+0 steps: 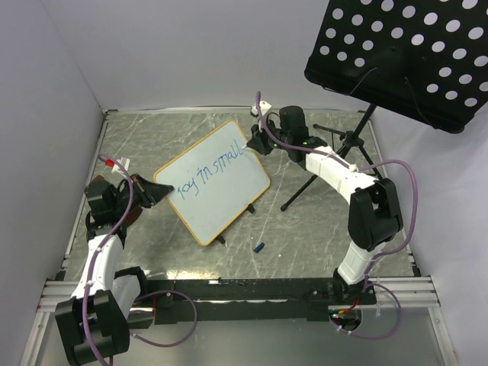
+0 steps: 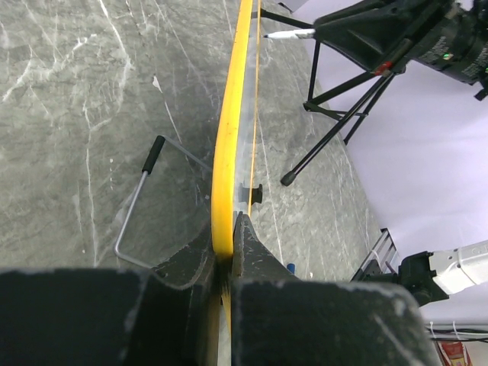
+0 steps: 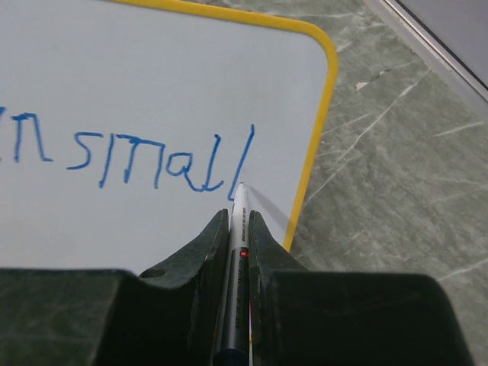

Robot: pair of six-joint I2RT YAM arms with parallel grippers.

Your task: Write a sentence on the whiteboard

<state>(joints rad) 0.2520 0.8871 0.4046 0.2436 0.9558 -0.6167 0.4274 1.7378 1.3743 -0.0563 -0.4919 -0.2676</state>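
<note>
The left end effector [image 2: 227, 229] clamps the whiteboard [image 1: 229, 194] at nine o'clock; the right end effector [image 3: 239, 217] pinches a marker [image 3: 237, 207], tip by the sentence [image 1: 210, 174], one o'clock.

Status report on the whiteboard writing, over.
Left gripper shut on whiteboard edge. Right gripper shut on marker, tip by final l. Sentence reads joy in small. Small blue cap lies clear.

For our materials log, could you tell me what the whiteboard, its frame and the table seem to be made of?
Whiteboard: smooth white sheet, likely coated; blue ink sits crisp.
Frame: even yellow-orange, rounded, probably plastic.
Table: grey-green with pale veins, marble look, possibly laminate.
</note>
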